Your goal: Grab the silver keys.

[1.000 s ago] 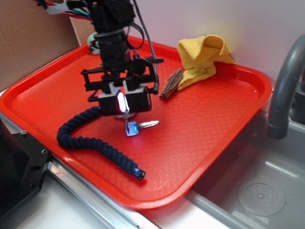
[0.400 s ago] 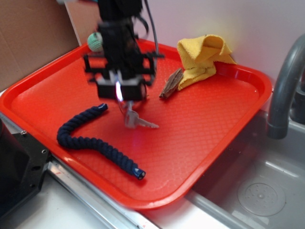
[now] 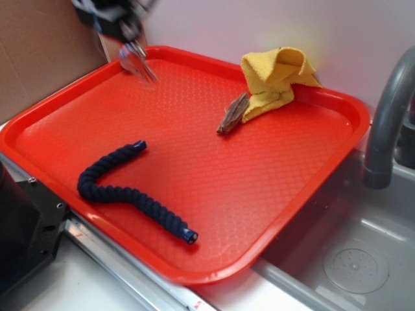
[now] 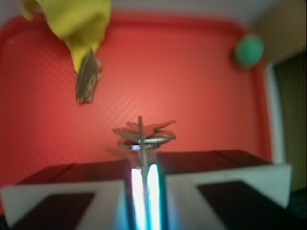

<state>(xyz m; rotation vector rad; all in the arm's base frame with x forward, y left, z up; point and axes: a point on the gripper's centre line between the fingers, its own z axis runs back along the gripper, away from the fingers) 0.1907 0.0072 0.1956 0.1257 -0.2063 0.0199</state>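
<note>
The silver keys (image 4: 143, 134) hang pinched between my two jaws, ring and fanned keys just beyond the tips, well above the red tray (image 4: 192, 81). My gripper (image 4: 142, 165) is shut on them. In the exterior view the gripper (image 3: 127, 27) is blurred at the top left, high over the tray's (image 3: 259, 175) far left corner, with the keys (image 3: 137, 61) dangling below it.
A dark blue twisted rope (image 3: 123, 188) lies at the tray's front left. A brown folded object (image 3: 232, 113) and a yellow cloth (image 3: 275, 81) lie at the back. A green ball (image 4: 249, 50) shows in the wrist view. A grey faucet (image 3: 389, 123) and sink are at right.
My gripper has lifted the keys off the tray middle and carried them up and to the far left corner. The rope, cloth and brown object have not moved.
</note>
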